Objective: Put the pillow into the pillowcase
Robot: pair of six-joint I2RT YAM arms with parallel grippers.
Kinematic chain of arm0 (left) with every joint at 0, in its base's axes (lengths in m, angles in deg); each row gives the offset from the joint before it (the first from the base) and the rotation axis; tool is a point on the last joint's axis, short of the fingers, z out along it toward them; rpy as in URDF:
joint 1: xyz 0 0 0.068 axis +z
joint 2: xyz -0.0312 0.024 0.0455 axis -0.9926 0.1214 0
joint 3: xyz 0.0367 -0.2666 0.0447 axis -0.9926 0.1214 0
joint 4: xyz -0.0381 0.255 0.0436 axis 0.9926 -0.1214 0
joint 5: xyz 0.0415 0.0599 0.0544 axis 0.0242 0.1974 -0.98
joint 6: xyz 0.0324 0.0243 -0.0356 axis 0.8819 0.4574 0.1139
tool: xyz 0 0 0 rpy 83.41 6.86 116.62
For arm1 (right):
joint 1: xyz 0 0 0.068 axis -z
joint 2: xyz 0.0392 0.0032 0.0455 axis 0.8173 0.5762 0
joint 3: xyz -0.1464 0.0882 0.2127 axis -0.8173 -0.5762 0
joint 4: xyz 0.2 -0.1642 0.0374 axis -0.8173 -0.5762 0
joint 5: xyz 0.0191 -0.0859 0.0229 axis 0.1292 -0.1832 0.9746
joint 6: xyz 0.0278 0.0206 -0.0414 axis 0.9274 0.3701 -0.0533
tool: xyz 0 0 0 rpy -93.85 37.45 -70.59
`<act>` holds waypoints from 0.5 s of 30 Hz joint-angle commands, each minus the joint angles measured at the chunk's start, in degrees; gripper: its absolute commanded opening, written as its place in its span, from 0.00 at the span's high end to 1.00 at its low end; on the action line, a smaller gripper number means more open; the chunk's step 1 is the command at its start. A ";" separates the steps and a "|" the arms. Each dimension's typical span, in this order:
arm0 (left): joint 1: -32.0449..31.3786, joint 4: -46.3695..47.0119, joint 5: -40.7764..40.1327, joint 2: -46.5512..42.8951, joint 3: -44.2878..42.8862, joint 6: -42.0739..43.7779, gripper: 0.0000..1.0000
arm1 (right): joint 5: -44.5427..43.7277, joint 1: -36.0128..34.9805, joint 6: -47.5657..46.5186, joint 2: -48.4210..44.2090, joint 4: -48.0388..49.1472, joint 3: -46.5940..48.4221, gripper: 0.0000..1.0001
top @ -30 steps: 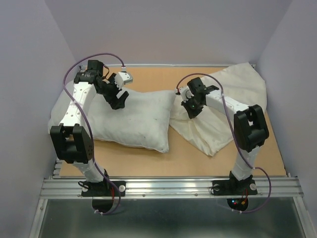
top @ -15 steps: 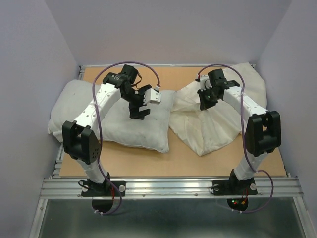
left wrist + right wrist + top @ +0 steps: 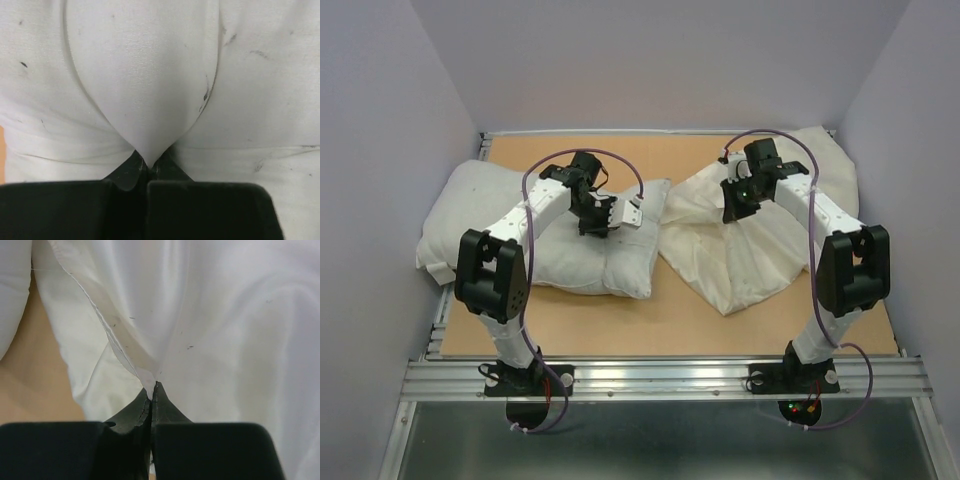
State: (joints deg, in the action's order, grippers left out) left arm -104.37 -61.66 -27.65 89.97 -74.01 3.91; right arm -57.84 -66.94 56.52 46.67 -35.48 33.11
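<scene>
The puffy greyish-white pillow (image 3: 485, 215) lies on the left half of the table. My left gripper (image 3: 597, 224) presses into its right part and is shut on a pinched ridge of its fabric (image 3: 145, 75), with the fingertips (image 3: 159, 169) meeting under the fold. The limp cream pillowcase (image 3: 760, 255) lies crumpled at the right, reaching the back right corner. My right gripper (image 3: 733, 211) is over its left part, shut on the pillowcase's hemmed edge (image 3: 125, 352), which rises to a peak at the gripper (image 3: 152, 391).
The brown tabletop (image 3: 680, 320) shows between and in front of the two fabrics. Lilac walls (image 3: 380, 150) close in the left, back and right. An aluminium rail (image 3: 660, 378) with both arm bases runs along the near edge.
My left gripper came rightward and down onto the pillow and shut on its fabric, bunching the pillow's right part. My right gripper rose toward the back with the pillowcase edge.
</scene>
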 commanded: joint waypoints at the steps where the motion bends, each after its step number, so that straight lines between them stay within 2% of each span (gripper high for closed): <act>1: 2.35 -15.89 1.91 0.13 -10.44 2.16 1.00 | 2.61 -0.19 0.82 -4.53 -0.83 2.40 1.00; 2: 3.14 -17.86 4.98 -1.01 -10.50 2.33 1.00 | 2.79 -0.19 1.00 -5.14 -0.92 2.57 0.99; 3: 3.76 -17.88 9.54 -4.50 -14.33 -0.45 1.00 | 3.05 -0.01 1.00 -5.67 -0.83 2.92 1.00; 5: 3.77 -17.97 11.77 -9.17 -14.54 -1.62 1.00 | 3.49 0.17 1.17 -7.16 -0.66 3.36 0.99; 9: -0.88 -17.97 12.31 -19.89 -6.05 -3.02 1.00 | 5.77 0.25 2.05 -9.27 0.57 5.29 1.00; 15: -6.16 -17.79 16.17 -25.62 2.23 -8.91 1.00 | 5.07 0.25 3.20 -11.04 1.54 8.20 0.99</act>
State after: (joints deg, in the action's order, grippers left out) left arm -108.06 -77.13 -17.21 66.19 -75.89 -0.79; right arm -53.89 -66.89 58.57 38.39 -36.34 36.98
